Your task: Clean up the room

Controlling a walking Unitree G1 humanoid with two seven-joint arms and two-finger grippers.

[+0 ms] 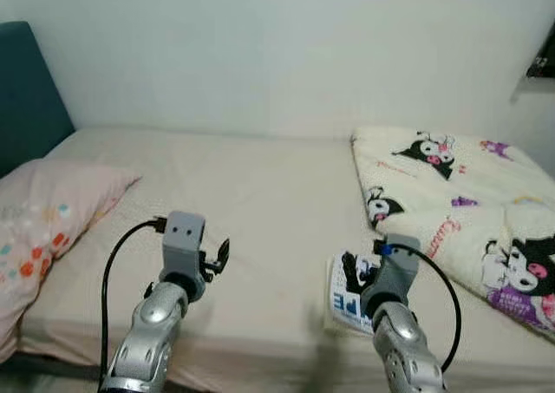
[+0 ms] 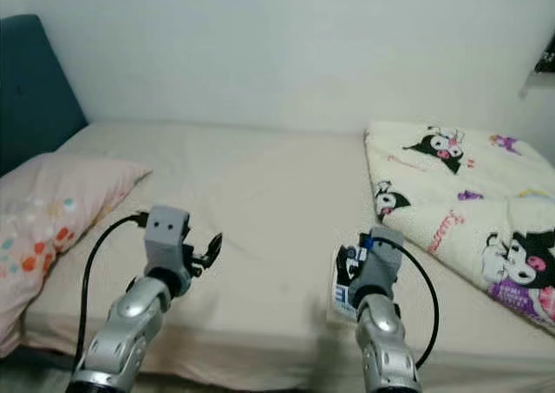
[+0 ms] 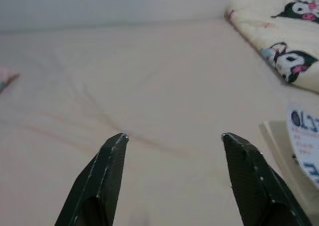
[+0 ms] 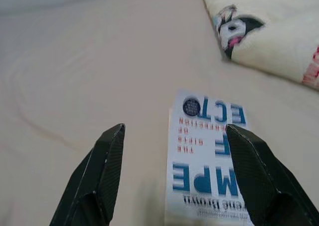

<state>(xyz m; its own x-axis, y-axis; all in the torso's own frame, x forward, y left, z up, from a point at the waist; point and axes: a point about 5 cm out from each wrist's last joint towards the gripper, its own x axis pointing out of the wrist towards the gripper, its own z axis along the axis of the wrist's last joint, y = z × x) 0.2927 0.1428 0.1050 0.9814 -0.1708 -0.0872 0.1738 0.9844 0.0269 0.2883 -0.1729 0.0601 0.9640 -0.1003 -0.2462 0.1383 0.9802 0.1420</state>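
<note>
A bed [image 1: 260, 193] stretched across the room, its far side against the wall [image 1: 286, 46]. A headboard [image 1: 26, 98] stood at its left end, with a pillow [image 1: 43, 228] lying on the bed just before it. A folded blanket [image 1: 468, 211] lay on the bed's right part. A book [image 4: 209, 156] lay near the front edge, just left of the blanket. The left end effector [image 1: 221, 256] hung over the mattress's middle, the right end effector [image 1: 351, 271] over the book, both spread wide.

The white book [image 4: 207, 158] lying on the bed [image 1: 260, 202] shows big blue letters, "MPE" and "ECT". Small red words between them read "THE GIFTS OF IMPERFECTION". The dark line at its edge is too blurred to read
</note>
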